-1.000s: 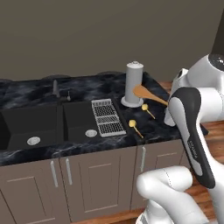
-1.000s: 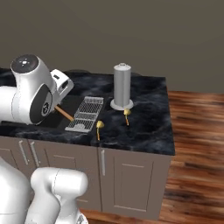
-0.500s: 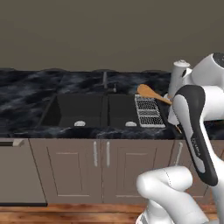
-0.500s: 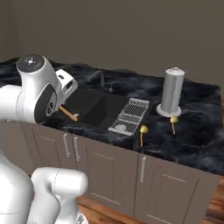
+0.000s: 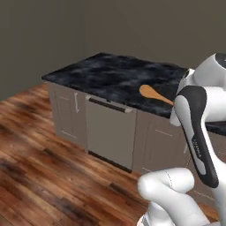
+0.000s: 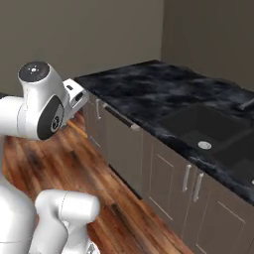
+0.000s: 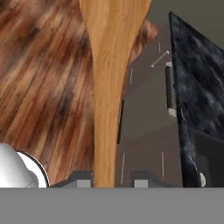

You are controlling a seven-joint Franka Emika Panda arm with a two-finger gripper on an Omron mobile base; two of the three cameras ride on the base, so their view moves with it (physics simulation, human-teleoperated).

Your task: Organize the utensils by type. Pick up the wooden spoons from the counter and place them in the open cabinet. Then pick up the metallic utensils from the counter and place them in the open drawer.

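My gripper (image 7: 112,179) is shut on the handle of a long orange-brown wooden spoon (image 7: 108,83), which runs up the middle of the hand view. In the left base view the wooden spoon's oval bowl (image 5: 150,92) sticks out to the left of my white forearm, in the air above the black marbled counter (image 5: 110,75). The counter (image 6: 163,82) also shows in the right base view and at the right of the hand view as a dark slab (image 7: 197,87). The metallic utensils, the cabinet and the drawer are out of view.
Taupe base cabinets with silver handles (image 5: 66,110) and a dishwasher front (image 5: 109,132) run under the counter. A black sink (image 6: 208,124) is set into the counter at the right. Wooden floor (image 5: 39,159) spreads in front of the units.
The whole picture has swung as the base moved: the sink, rack and canister have slid out of the left base view, and floor and a counter end show instead. The spoon stays gripped.
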